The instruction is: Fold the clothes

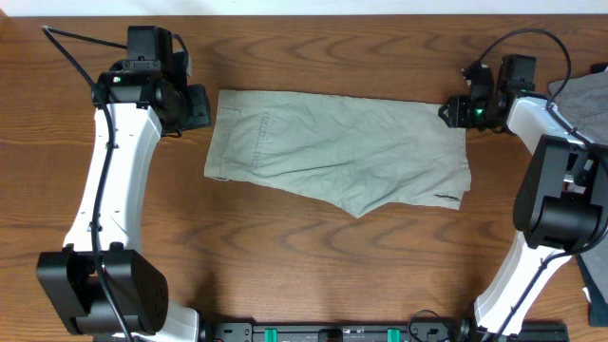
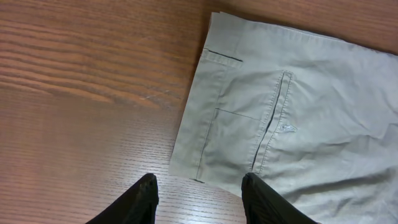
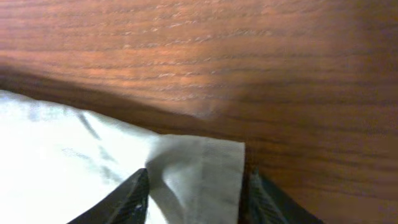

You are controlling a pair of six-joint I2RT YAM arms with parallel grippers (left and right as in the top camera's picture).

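Black-fingered, the right gripper [image 3: 196,186] stood spread astride a hem corner of the shorts [image 3: 199,165], not yet pinching it. Left gripper [image 2: 199,186] hung spread by the waistband corner. Shorts lay flat across the table [image 1: 285,275].

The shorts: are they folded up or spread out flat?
Spread flat: the shorts lie full length, waistband to hem. Whether one leg covers the other, cannot tell.
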